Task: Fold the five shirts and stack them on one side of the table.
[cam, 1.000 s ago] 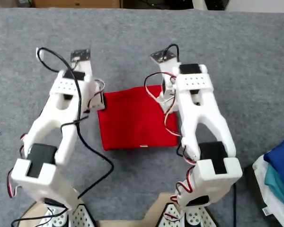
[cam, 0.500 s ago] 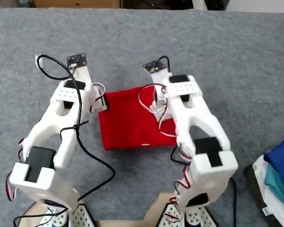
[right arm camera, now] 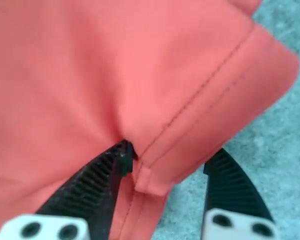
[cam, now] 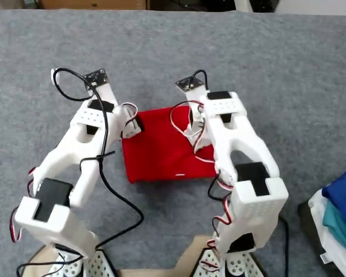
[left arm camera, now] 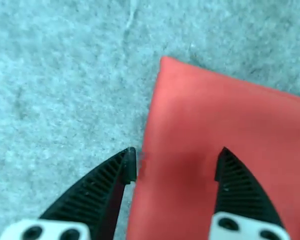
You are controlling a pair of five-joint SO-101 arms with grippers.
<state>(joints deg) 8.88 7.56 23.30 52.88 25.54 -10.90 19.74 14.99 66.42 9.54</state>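
A red shirt [cam: 161, 147], folded into a rough square, lies flat on the grey table between the two arms. My left gripper [cam: 132, 124] is at its far left corner. In the left wrist view the left gripper [left arm camera: 176, 162] is open, one finger over the grey surface and the other over the red shirt [left arm camera: 225, 120]. My right gripper [cam: 196, 122] is over the shirt's far right edge. In the right wrist view the right gripper [right arm camera: 171, 157] is open, with a stitched, bunched hem of the shirt [right arm camera: 155, 90] between its fingers.
A pile of blue, teal and white clothes [cam: 340, 213] sits at the table's right edge. The grey felt surface [cam: 288, 69] stretches wide beyond and beside the arms. The arms' wooden base [cam: 155, 271] is at the near edge.
The left arm has swung right, up to the shirt's left edge. The right arm has come down, onto the shirt's right edge. The shirt has stayed about where it was.
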